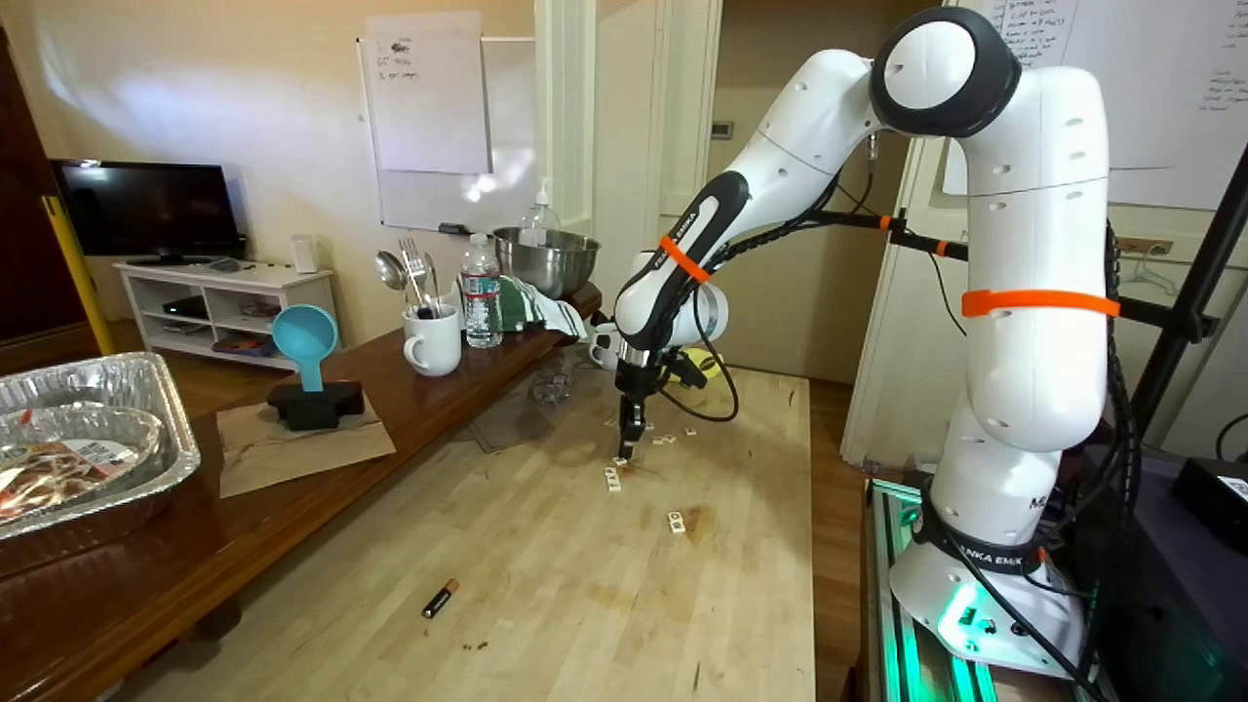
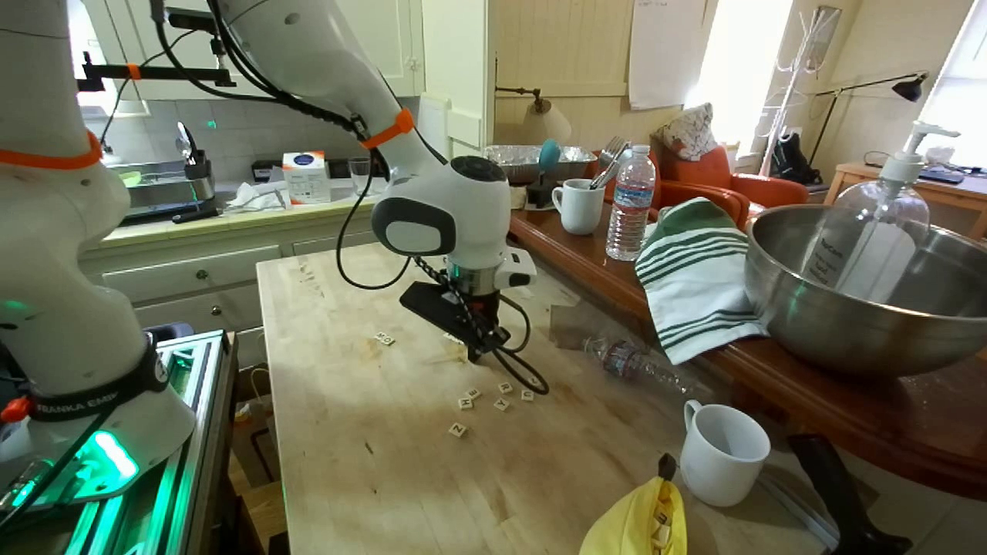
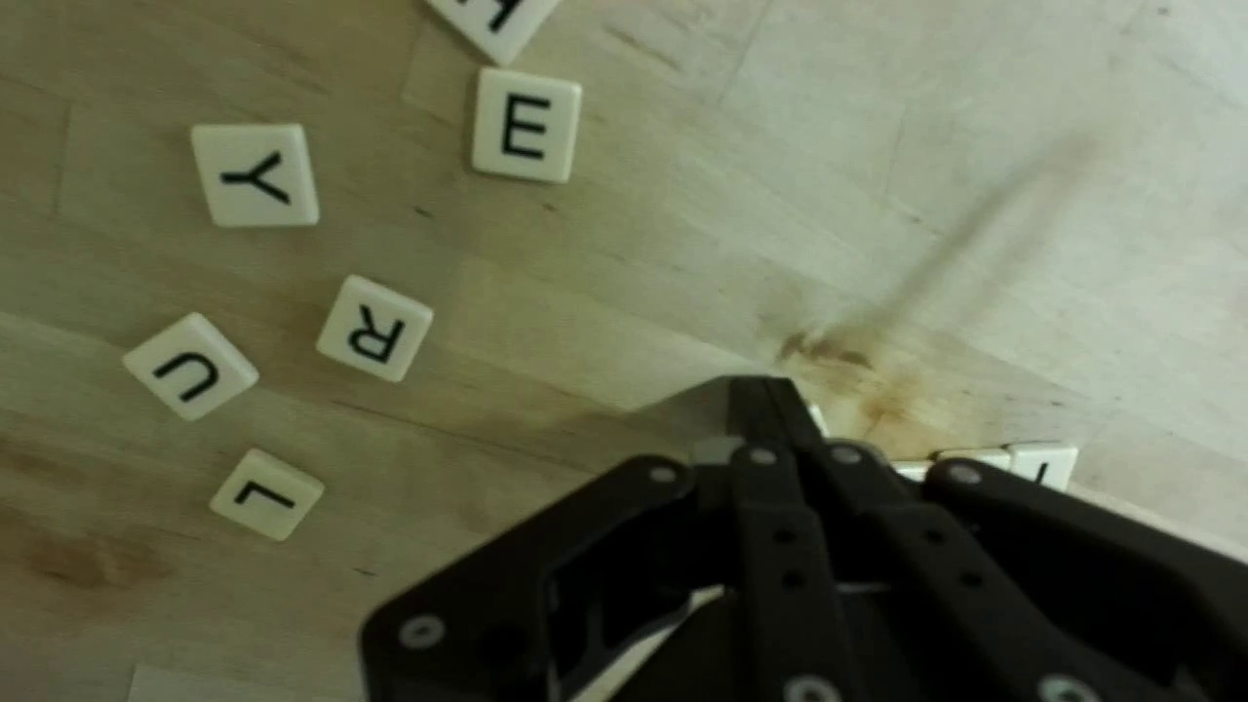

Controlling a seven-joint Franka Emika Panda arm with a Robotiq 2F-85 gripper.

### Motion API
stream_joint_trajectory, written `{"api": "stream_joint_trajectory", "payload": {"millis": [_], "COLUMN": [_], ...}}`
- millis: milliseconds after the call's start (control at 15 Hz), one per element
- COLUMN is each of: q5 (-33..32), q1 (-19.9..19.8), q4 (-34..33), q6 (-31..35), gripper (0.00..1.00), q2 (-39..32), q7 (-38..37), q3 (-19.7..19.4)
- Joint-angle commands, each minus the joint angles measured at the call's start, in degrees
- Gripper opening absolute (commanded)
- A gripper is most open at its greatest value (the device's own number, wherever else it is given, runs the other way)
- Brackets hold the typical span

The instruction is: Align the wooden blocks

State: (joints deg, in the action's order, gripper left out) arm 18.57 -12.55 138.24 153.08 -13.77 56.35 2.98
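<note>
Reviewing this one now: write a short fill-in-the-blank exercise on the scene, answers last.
In the wrist view, the block just below the U block bears the letter ____.
There, the gripper is not open but ____.
In an exterior view, the striped towel is white and ____.
In both exterior views, the straps on the arm are ____.
Missing words: L; shut; green; orange.

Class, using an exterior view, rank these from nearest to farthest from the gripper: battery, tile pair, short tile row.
1. Short tile row: just below the gripper in view, slightly left.
2. Tile pair: lower right.
3. Battery: lower left, farthest.
</note>
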Motion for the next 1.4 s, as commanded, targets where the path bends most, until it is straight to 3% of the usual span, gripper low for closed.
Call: {"api": "stream_joint_trajectory", "payload": {"millis": [0, 867, 1333], "q5": [-1.02, -0.35, -0.44], "q1": [1.18, 1.93, 1.9], "q4": [-0.02, -0.85, -0.71], "q6": [0.17, -0.71, -0.95], "gripper": [0.0, 0.0, 0.0], "q2": [-1.21, -1.57, -1.55], "q7": [-4.46, -18.15, -21.84], "q3": [-0.5, -0.14, 0.21]}}
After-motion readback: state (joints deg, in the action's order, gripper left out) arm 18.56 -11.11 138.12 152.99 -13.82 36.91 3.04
